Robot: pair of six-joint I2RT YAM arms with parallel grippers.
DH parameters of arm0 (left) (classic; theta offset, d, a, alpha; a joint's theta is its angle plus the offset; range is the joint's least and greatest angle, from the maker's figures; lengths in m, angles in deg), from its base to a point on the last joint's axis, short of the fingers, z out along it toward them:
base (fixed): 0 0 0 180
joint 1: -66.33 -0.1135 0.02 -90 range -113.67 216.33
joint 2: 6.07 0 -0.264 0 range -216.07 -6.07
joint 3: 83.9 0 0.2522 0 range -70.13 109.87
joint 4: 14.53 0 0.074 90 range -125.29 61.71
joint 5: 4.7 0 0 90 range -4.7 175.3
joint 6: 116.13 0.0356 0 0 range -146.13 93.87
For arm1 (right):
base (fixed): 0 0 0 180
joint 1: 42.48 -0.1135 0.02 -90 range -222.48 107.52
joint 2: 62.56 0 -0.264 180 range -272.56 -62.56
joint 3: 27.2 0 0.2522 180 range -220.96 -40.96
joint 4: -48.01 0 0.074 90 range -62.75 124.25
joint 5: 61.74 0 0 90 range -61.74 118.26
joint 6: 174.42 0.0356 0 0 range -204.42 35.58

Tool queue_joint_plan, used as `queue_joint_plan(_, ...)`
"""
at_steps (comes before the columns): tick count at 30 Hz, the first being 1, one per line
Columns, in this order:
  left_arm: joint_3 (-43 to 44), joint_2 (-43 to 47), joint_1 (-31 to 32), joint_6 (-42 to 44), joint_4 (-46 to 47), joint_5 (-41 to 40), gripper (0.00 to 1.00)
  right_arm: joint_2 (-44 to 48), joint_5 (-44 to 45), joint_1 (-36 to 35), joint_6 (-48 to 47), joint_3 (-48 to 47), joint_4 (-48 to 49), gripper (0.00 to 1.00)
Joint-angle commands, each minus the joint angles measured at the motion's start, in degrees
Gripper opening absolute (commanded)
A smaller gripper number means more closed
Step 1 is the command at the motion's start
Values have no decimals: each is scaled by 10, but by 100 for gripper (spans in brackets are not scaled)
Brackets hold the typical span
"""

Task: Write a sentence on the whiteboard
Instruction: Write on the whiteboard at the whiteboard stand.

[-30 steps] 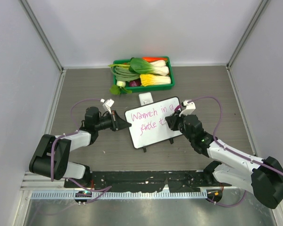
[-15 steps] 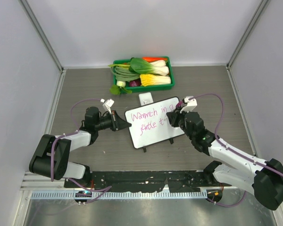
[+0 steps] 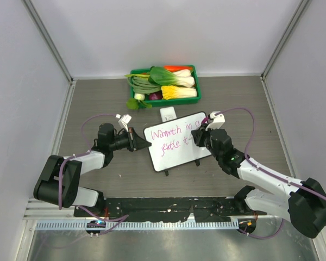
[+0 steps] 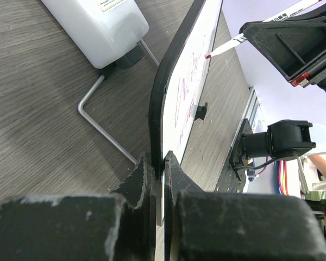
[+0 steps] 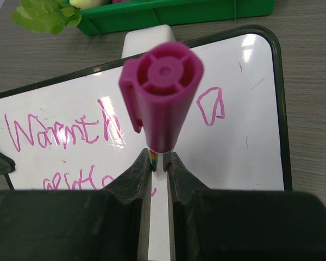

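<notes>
The whiteboard (image 3: 176, 140) lies tilted at the table's middle, with two black feet on its near edge. The sentence (image 3: 171, 136) is pink cursive in two lines, reading about "Warmth in a" and "gentle t". My left gripper (image 3: 135, 140) is shut on the board's left edge; the left wrist view shows the board (image 4: 182, 103) edge-on between the fingers (image 4: 141, 174). My right gripper (image 3: 205, 133) is shut on a magenta marker (image 5: 162, 92), its tip over the board's right part. The board also fills the right wrist view (image 5: 244, 136).
A green tray (image 3: 163, 84) of vegetables stands behind the board. A small white box (image 3: 168, 114) sits at the board's far edge, also in the left wrist view (image 4: 98, 27). Grey walls enclose the table on three sides.
My right gripper with the marker has shifted slightly up and right along the board's second line. The left gripper and the board have stayed put.
</notes>
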Motion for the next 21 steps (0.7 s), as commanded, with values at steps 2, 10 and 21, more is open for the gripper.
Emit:
queue_joint_plan(2, -5, -3, -2, 44, -12, -56, 0, -5, 8, 0, -4, -12, 12, 1)
queue_joint_plan(10, -5, -4, -1, 43, -11, -55, 0, -2, 9, 0, -1, 8, -18, 1)
queue_joint_plan(21, -7, -5, -2, 39, -5, -52, 0, 16, 27, 1, 6, 25, -35, 1)
